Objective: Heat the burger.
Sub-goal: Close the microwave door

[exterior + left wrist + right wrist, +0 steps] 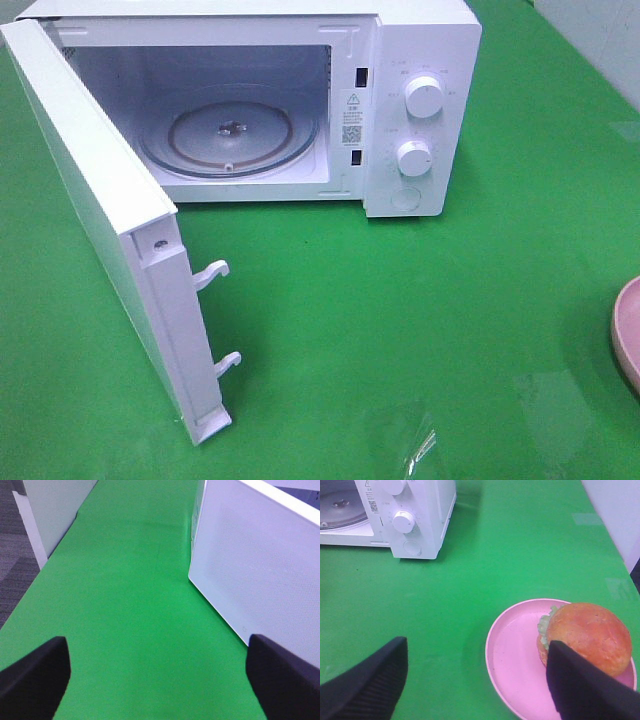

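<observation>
1. Green cloth is seen covering the tabletop; one white microwave is counted at its far side.
2. One door is found swung wide open on the left, with two white latch hooks seen on its free edge.
3. Two round knobs are counted on the microwave's control panel, one above the other.
4. One glass turntable is seen lying inside the cavity, and nothing is seen resting on it.
5. One pink plate is spotted on the tabletop, well apart from the microwave; only its edge is caught at the right border of the high view.
6. One burger is counted, sitting on the plate toward one side, lettuce showing under the golden-brown bun.
7. The right hand is seen partly open with nothing between its dark fingers; one finger overlaps the burger in the wrist view, though contact cannot be told.
8. The left hand is seen wide apart and empty above bare green cloth, just beside the door's outer face.
</observation>
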Robot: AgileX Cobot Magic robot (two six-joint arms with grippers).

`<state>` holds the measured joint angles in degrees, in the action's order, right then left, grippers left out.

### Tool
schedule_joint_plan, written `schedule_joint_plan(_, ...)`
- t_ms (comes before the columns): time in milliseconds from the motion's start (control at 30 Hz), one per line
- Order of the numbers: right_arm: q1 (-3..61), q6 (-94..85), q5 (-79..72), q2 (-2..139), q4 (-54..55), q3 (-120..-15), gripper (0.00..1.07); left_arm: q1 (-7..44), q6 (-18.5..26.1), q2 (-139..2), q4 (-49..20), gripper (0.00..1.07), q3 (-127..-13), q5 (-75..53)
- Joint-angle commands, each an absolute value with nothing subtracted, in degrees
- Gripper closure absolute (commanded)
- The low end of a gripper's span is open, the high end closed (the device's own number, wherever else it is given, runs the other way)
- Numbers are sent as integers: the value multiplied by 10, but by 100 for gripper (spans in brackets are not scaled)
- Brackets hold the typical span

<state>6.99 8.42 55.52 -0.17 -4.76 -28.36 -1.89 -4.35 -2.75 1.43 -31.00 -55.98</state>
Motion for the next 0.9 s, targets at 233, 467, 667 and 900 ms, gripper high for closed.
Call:
schedule_joint_plan(233,68,87,550,-17,-48,-282,34,-19,-42,-139,10,83,-312,-442)
schedule_joint_plan(467,68,87,550,-17,-48,-282,34,-19,-40,-210,9,107,-277,-312)
schedule_joint_plan(667,68,87,550,-17,-48,-282,34,-19,-36,-257,9,107,-205,-102)
schedule_joint_plan(900,68,87,550,-17,-48,-282,34,-19,-36,-343,9,107,-114,179)
